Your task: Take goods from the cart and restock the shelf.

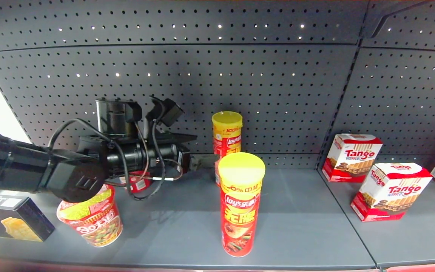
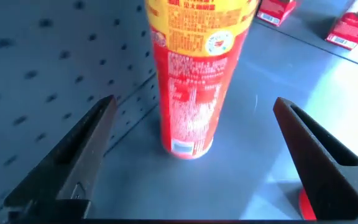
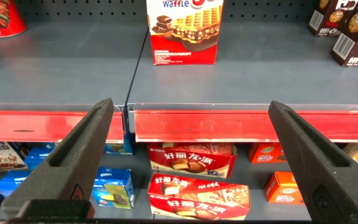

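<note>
Placing step looks about done to me: left gripper (image 2: 192, 106) gapes wide, holding nothing, rear chips can (image 1: 227, 132) upright at the back of the shelf (image 1: 296, 226) just ahead of it, so next it needs a straight pull-back without clipping the can.

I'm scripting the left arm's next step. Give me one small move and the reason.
Probably draw the left gripper straight back from the rear chip can. The can stands upright on the shelf, and the open fingers are clear of it on both sides, so it looks already placed.
</note>
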